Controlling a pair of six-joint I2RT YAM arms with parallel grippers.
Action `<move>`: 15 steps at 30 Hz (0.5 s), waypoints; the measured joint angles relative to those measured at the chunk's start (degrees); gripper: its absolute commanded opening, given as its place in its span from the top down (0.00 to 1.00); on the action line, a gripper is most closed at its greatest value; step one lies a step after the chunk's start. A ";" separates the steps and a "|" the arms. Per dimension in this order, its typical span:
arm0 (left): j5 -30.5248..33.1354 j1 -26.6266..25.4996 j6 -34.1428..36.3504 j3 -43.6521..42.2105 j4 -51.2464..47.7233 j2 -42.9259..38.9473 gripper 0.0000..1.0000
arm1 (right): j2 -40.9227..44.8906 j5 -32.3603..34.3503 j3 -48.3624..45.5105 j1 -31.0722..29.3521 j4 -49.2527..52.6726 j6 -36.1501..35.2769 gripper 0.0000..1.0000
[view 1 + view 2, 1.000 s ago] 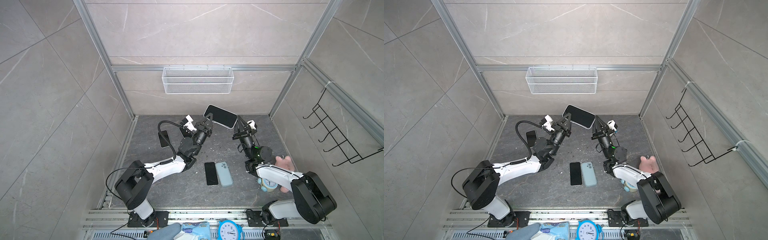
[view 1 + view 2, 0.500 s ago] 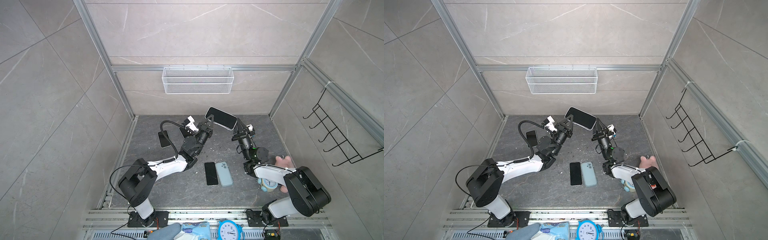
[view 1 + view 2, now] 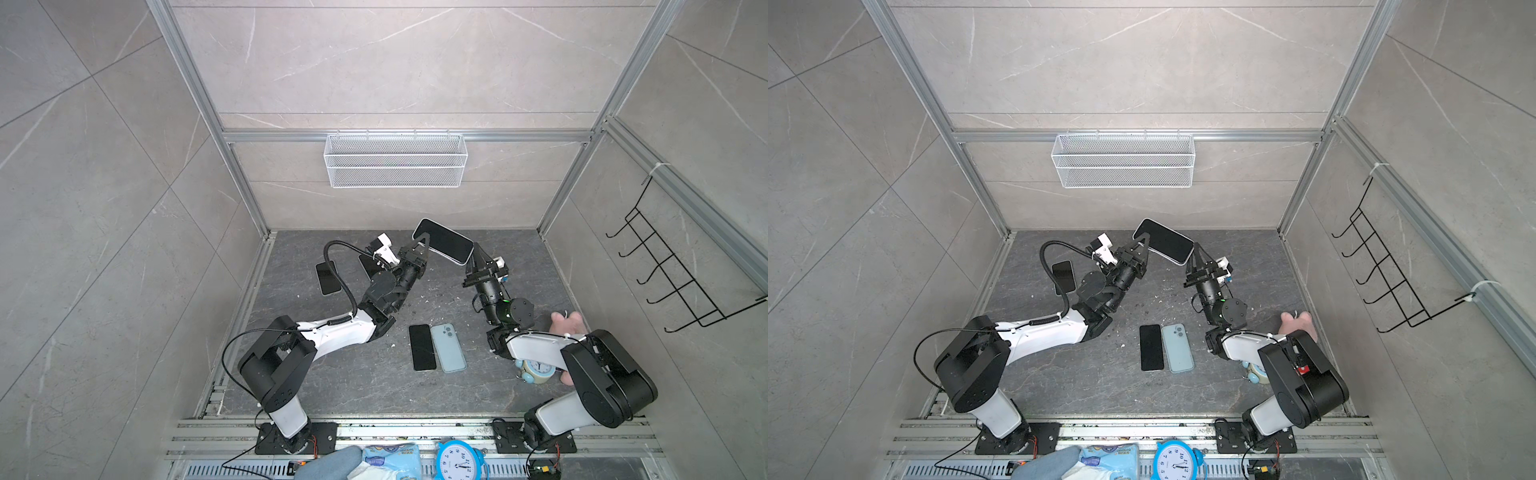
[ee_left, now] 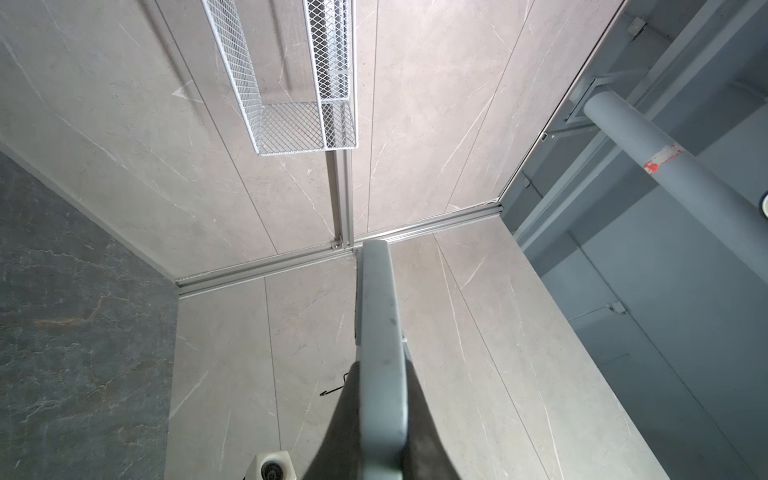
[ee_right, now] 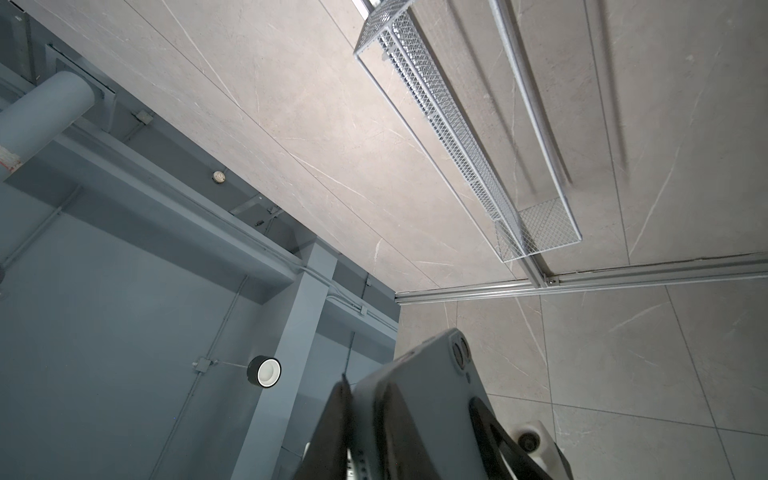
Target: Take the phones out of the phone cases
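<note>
Far left of the counter point(image 3: 357, 386): a dark handset point(image 3: 327, 277) lies flat, clear of both arms.

Left end effector point(image 3: 424, 240): raised above the counter, jaws pinched tight on the left end of the phone case point(image 4: 380, 332). In the left wrist view the grey case edge runs straight out from between the fingers.

Phone point(image 3: 444, 246): seated in the case, screen up, held in the air between the two arms and tilted down toward the right.

On the counter below it, a black handset point(image 3: 422, 347) and a pale blue handset point(image 3: 448, 347) lie side by side, lenses up on the blue one.

Right end effector point(image 3: 474, 249): at the case's right end, jaws nearly closed on its edge. The right wrist view shows the case back between the fingers.

A blue alarm clock point(image 3: 536, 370) sits under the right arm.
</note>
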State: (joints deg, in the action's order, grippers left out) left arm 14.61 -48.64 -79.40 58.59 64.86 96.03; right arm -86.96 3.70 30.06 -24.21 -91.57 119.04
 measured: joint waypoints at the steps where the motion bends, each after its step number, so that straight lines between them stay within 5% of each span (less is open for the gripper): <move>1: -0.07 0.00 0.04 0.00 -0.17 0.00 1.00 | 0.00 0.00 -0.11 0.00 -0.02 0.00 0.83; 15: -0.74 0.00 1.01 -0.02 -1.75 0.00 1.00 | 0.00 0.66 -2.01 0.00 -0.31 0.17 0.82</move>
State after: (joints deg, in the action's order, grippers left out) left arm 13.87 -48.64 -78.39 58.57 63.11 96.03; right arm -86.96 4.36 28.05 -24.21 -91.88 119.22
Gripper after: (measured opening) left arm 0.110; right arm 0.177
